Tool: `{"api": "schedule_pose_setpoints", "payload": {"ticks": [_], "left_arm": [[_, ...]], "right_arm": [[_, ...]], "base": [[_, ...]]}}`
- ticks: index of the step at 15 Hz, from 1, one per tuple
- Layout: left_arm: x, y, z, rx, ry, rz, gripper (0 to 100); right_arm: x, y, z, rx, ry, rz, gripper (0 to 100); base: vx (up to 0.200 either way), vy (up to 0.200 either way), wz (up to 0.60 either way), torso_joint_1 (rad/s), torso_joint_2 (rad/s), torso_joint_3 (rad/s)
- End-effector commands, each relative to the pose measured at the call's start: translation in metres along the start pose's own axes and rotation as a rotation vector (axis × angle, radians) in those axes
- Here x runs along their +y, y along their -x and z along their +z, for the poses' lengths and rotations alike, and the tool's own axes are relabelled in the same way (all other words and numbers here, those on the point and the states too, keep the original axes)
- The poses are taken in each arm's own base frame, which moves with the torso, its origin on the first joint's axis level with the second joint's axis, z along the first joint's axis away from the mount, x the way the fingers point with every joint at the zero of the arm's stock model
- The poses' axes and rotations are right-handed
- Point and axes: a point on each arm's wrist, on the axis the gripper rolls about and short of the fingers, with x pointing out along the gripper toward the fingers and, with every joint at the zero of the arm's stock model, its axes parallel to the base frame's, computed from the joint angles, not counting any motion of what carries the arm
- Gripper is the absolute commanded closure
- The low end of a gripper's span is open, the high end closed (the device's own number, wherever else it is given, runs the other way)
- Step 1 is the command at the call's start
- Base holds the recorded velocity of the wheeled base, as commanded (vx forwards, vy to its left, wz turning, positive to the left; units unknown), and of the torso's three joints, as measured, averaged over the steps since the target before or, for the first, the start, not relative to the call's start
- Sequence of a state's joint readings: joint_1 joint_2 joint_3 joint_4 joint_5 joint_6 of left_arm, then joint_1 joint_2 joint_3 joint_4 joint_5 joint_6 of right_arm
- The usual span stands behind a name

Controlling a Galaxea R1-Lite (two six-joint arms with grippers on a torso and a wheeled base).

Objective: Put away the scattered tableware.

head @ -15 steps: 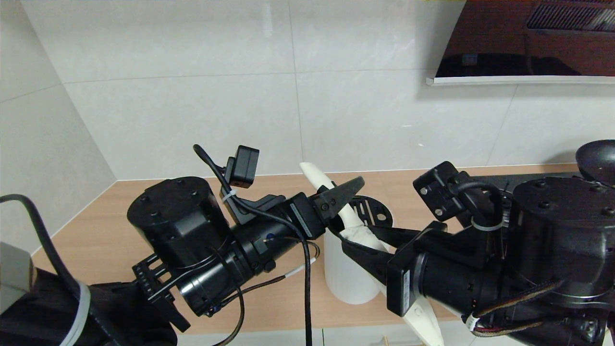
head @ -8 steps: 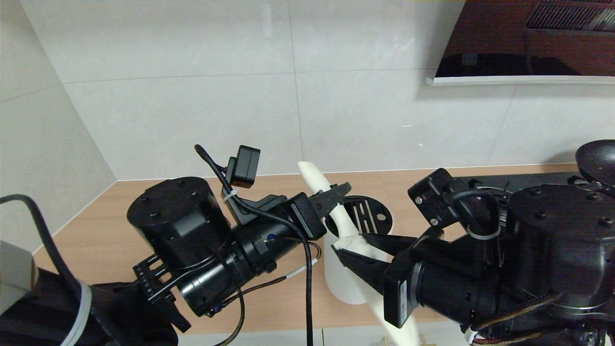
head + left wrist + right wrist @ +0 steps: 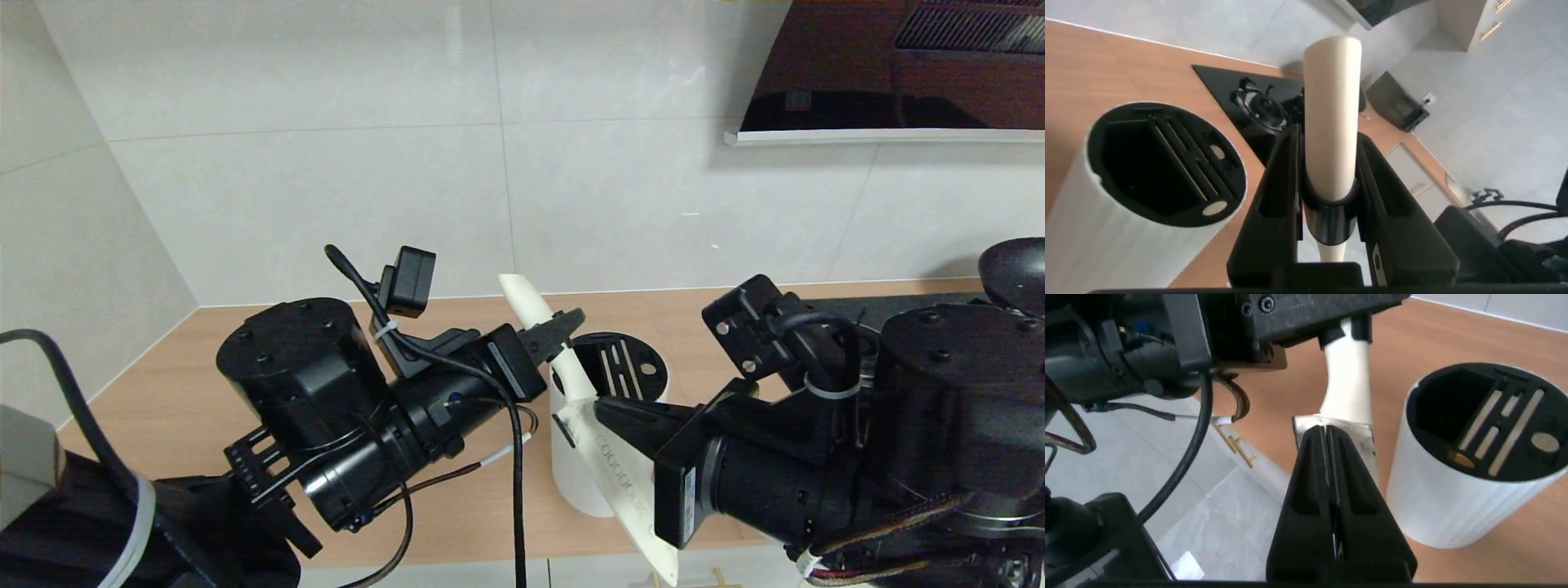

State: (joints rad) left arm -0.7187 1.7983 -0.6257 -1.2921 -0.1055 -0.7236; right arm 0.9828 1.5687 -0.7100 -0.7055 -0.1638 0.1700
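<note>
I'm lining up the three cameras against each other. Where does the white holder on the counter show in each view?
Head view: holder at centre, standing on the wooden counter, partly behind the utensil.
Left wrist view: holder beside the utensil's cream handle, black slotted insert showing.
Right wrist view: holder beside the utensil, insert facing up.
Shared landmark: the cream-handled utensil, next to the holder in all three.

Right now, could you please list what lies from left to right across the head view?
Left gripper, white holder, stove. The knife and right gripper overlap the holder, so they are left out.
</note>
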Motion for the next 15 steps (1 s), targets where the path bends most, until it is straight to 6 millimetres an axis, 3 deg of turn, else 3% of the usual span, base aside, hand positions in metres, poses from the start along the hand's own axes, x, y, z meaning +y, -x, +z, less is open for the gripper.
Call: {"api": "schedule_pose_setpoints", "payload": {"ticks": [1,3,4,6,9,15], "left_arm": [[0.0,0.001,0.005,-0.018,-0.006,-0.001,100],[-0.003,0.005,0.016,-0.055,-0.015,-0.009,100],[-0.005,0.008,0.025,-0.081,-0.024,-0.018,100],[-0.012,0.009,0.045,-0.147,-0.057,-0.042,100],[-0.021,-0.007,0.091,-0.256,-0.226,-0.094,100],[-0.016,-0.003,0.095,-0.284,-0.405,-0.221,100]], "right_arm": [[-0.005,0.002,0.005,-0.033,-0.006,-0.028,100],[-0.013,0.003,0.01,-0.063,-0.013,-0.062,100],[-0.019,0.004,0.015,-0.08,-0.019,-0.082,0],[-0.032,0.006,0.025,-0.117,-0.029,-0.128,0],[-0.055,0.01,0.038,-0.165,-0.039,-0.212,0],[-0.062,0.012,0.042,-0.18,-0.022,-0.245,0]], "base": [[0.0,0.0,0.0,0.0,0.0,0.0],[0.0,0.0,0.0,0.0,0.0,0.0],[0.0,0.0,0.0,0.0,0.0,0.0],[0.0,0.0,0.0,0.0,0.0,0.0],[0.0,0.0,0.0,0.0,0.0,0.0],[0.0,0.0,0.0,0.0,0.0,0.0]]}}
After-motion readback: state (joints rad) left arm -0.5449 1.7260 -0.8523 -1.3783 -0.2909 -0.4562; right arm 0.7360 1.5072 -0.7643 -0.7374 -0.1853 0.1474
